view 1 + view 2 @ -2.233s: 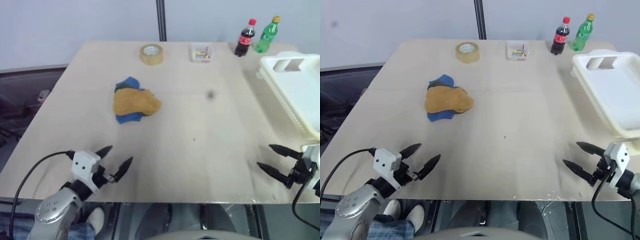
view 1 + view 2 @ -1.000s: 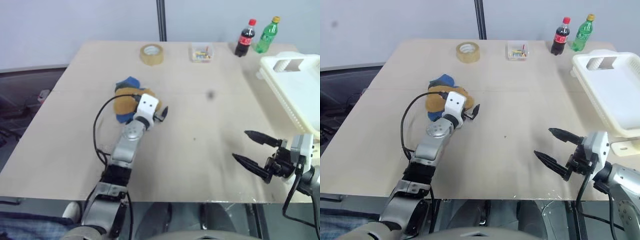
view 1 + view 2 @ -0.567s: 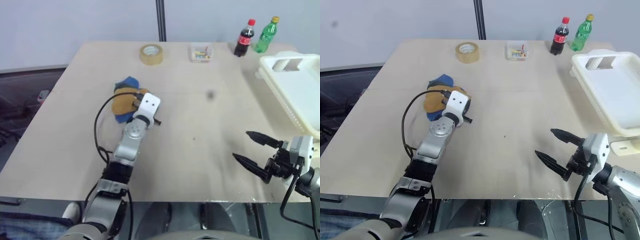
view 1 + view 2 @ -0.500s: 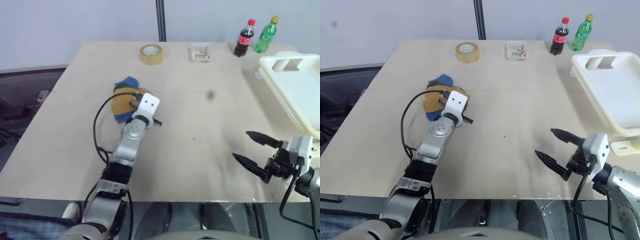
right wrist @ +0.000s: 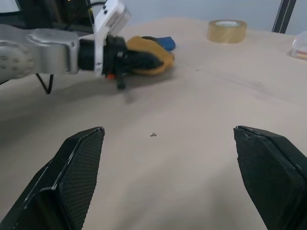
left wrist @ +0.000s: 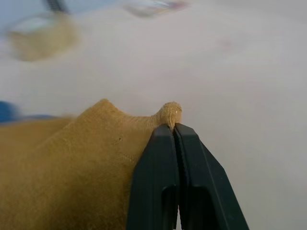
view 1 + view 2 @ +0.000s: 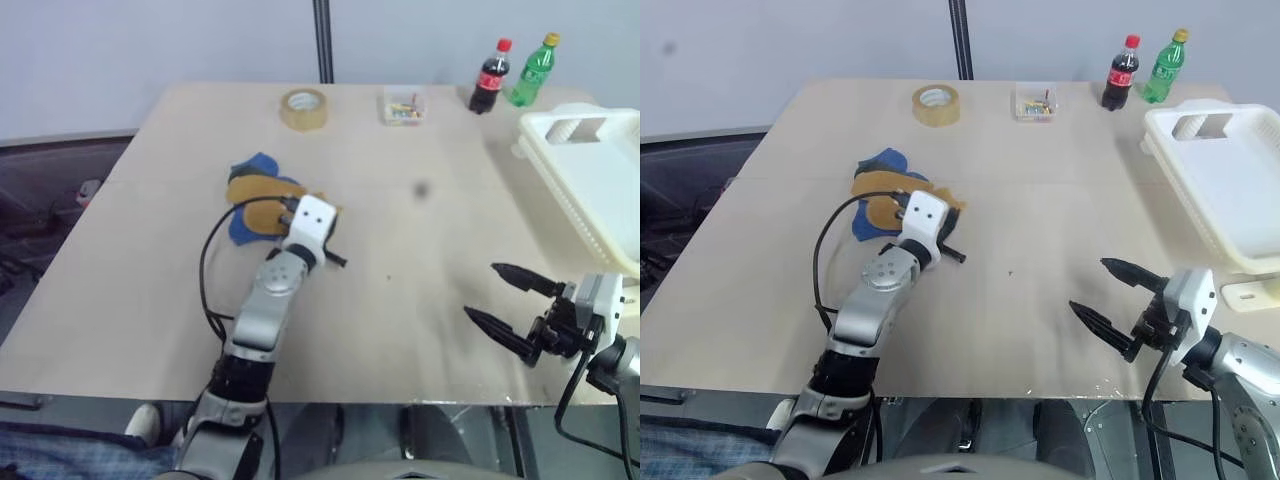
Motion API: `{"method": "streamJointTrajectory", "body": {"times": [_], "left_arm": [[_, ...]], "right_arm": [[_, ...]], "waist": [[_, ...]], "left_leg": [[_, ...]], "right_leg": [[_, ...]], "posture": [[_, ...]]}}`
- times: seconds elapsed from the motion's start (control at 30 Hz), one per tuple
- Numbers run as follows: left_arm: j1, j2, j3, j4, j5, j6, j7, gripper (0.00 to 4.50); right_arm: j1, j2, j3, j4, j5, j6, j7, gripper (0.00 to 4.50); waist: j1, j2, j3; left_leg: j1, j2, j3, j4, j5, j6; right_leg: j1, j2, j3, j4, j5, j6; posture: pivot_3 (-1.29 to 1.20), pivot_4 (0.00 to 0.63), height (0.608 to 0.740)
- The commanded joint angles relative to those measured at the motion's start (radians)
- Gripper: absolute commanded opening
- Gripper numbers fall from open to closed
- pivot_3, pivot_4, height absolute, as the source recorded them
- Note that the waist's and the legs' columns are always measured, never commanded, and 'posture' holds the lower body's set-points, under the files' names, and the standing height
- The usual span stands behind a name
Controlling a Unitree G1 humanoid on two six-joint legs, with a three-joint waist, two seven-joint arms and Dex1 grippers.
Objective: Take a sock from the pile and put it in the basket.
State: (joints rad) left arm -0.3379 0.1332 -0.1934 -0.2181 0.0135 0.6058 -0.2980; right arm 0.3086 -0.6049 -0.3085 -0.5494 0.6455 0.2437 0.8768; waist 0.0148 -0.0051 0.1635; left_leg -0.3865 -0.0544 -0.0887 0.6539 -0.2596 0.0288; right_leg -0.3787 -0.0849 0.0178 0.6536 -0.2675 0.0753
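Note:
The pile (image 7: 250, 195) of socks lies left of the table's middle, a blue sock (image 7: 258, 163) at its far side. My left gripper (image 7: 338, 258) is shut on the edge of the mustard yellow sock (image 7: 262, 213), which stretches from the pile towards it. In the left wrist view the closed fingers (image 6: 163, 172) pinch a fold of that sock (image 6: 72, 163). The white slatted basket (image 7: 545, 122) stands at the table's right edge. My right gripper (image 7: 480, 290) hovers open near the front right, in front of the basket, holding nothing.
At the table's far edge stand a tape roll (image 7: 303, 108), a small clear box (image 7: 404, 105) of coloured bits, a cola bottle (image 7: 488, 78) and a green bottle (image 7: 535, 70). Bare tabletop (image 7: 420, 250) lies between the pile and the basket.
My left gripper has shut on the yellow sock and drawn it to the right and back from the pile. The right gripper has kept still.

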Motion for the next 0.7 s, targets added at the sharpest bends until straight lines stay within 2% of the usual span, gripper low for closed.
{"method": "streamJointTrajectory", "body": {"times": [0.03, 0.17, 0.3, 0.4, 0.67, 0.7], "left_arm": [[-0.004, -0.071, -0.018, -0.085, -0.082, 0.135, -0.015, 0.06], [-0.035, -0.176, -0.014, -0.039, -0.158, 0.245, -0.01, 0.06], [-0.109, -0.332, 0.028, 0.134, -0.232, 0.275, 0.02, 0.06], [-0.128, -0.404, 0.031, 0.195, -0.268, 0.296, 0.046, 0.06], [-0.163, -0.494, 0.039, 0.305, -0.325, 0.223, 0.177, 0.06], [-0.16, -0.507, 0.046, 0.315, -0.339, 0.199, 0.198, 0.58]], "right_arm": [[0.01, 0.008, -0.009, -0.046, 0.008, -0.016, -0.012, 4.5], [0.018, 0.013, -0.01, -0.059, 0.012, -0.01, -0.028, 4.5], [0.034, 0.012, -0.023, -0.072, 0.015, -0.003, -0.042, 4.5], [0.048, 0.015, -0.028, -0.089, 0.013, -0.001, -0.058, 4.5], [0.091, 0.027, -0.044, -0.129, 0.016, 0.002, -0.103, 4.5], [0.095, 0.029, -0.043, -0.133, 0.016, 0.003, -0.108, 4.5]], "waist": [[0.001, 0.0, 0.0], [0.0, 0.0, 0.0], [0.001, -0.001, 0.001], [-0.002, -0.002, 0.001], [-0.001, -0.002, 0.001], [-0.001, -0.002, 0.001]], "left_leg": [[0.0, 0.0, 0.0, 0.001, -0.001, 0.001], [0.0, 0.0, 0.0, 0.003, -0.001, 0.002], [0.0, 0.0, -0.001, 0.005, -0.001, 0.002], [-0.001, -0.001, 0.0, 0.006, -0.001, 0.002], [0.0, -0.001, 0.0, 0.006, -0.001, 0.002], [0.0, -0.001, 0.0, 0.006, -0.001, 0.002]], "right_leg": [[0.0, 0.0, 0.0, 0.001, 0.0, 0.0], [0.0, 0.0, 0.0, 0.003, 0.0, 0.0], [0.001, 0.001, -0.001, 0.004, 0.0, 0.0], [0.0, 0.001, -0.001, 0.004, 0.0, 0.001], [0.001, 0.0, 0.0, 0.004, -0.001, 0.001], [0.001, 0.0, 0.0, 0.004, -0.001, 0.001]], "posture": [[0.0, 0.15, 0.74], [0.0, 0.15, 0.74], [0.0, 0.15, 0.74], [0.0, 0.15, 0.74], [0.0, 0.15, 0.74], [0.0, 0.15, 0.74]]}}
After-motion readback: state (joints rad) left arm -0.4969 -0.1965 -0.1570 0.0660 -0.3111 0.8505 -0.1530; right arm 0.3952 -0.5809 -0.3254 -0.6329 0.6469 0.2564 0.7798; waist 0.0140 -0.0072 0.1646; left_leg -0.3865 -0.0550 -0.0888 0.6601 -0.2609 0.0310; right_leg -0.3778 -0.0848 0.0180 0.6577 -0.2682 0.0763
